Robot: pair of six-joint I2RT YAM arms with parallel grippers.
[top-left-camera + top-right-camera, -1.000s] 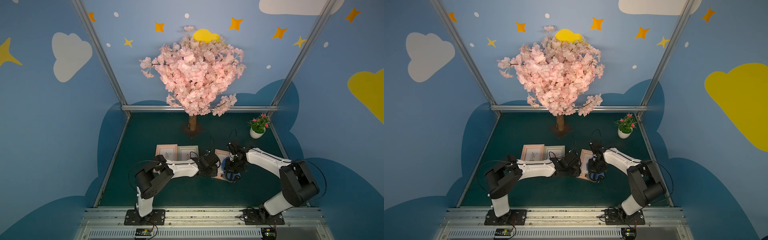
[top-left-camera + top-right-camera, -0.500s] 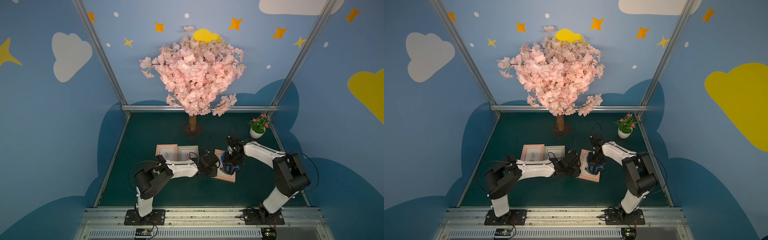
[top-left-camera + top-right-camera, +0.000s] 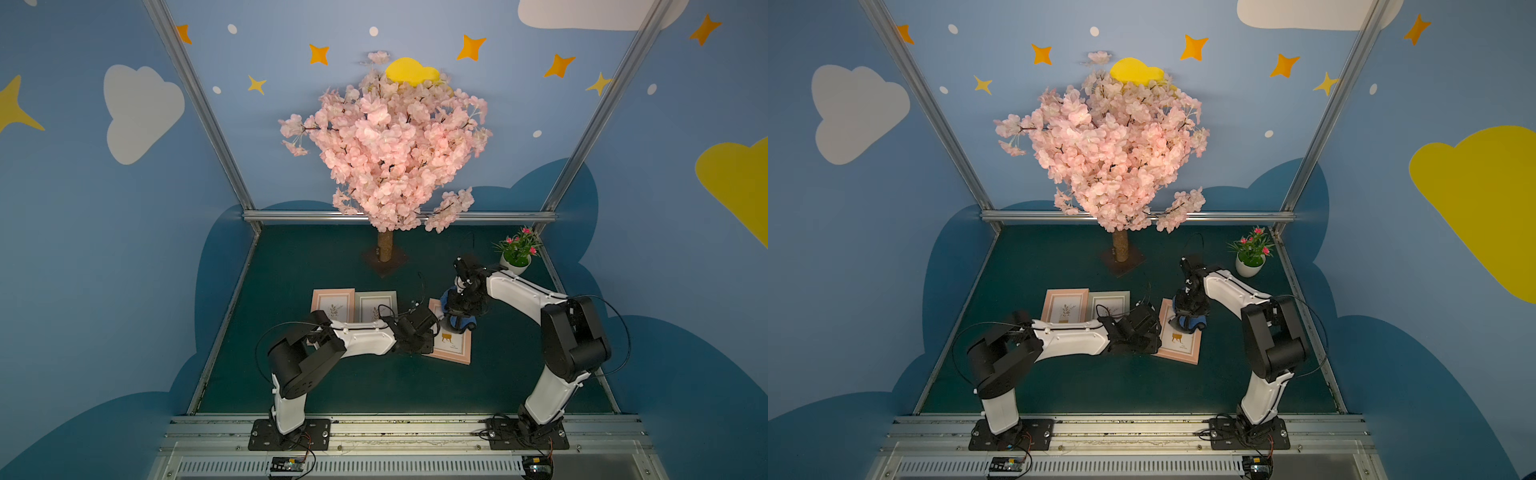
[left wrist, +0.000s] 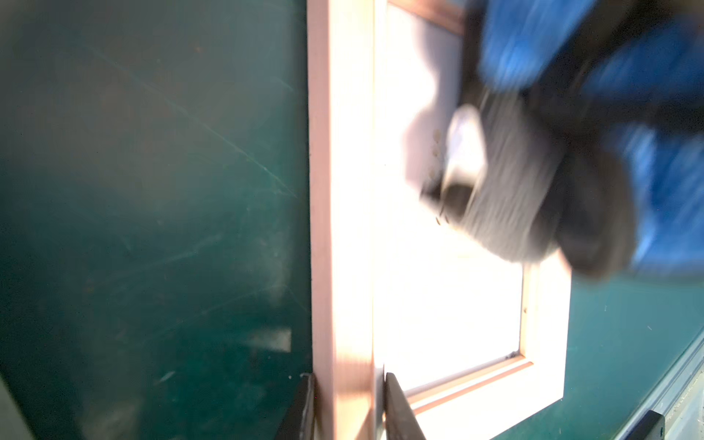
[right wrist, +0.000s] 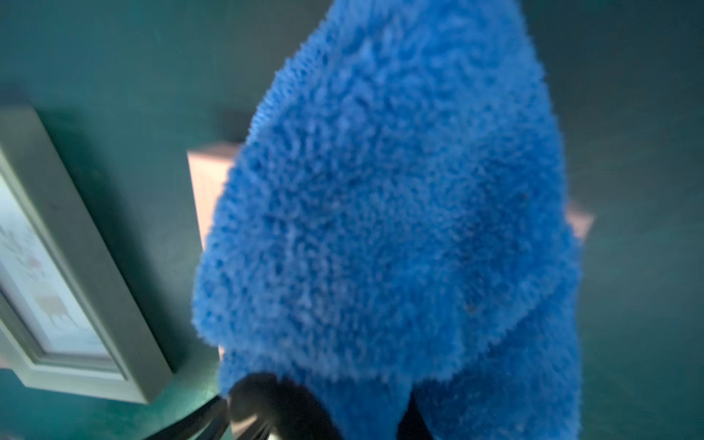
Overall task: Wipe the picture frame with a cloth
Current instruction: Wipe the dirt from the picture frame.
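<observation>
The left gripper [image 4: 348, 407] clamps the left rail of the pink picture frame [image 3: 453, 349]. The right gripper [image 3: 458, 313] clenches the blue cloth [image 5: 400, 228] over its far end.

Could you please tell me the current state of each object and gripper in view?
Pink wooden picture frame: lying face up, one rim clamped.
Blue plush cloth: bunched, resting on that frame's glass.
Left gripper: fingers shut on the frame's rim.
Right gripper: shut on the cloth.
Pale pink frame: flat, untouched.
Grey-green frame: flat, untouched.
White potted plant: upright.
</observation>
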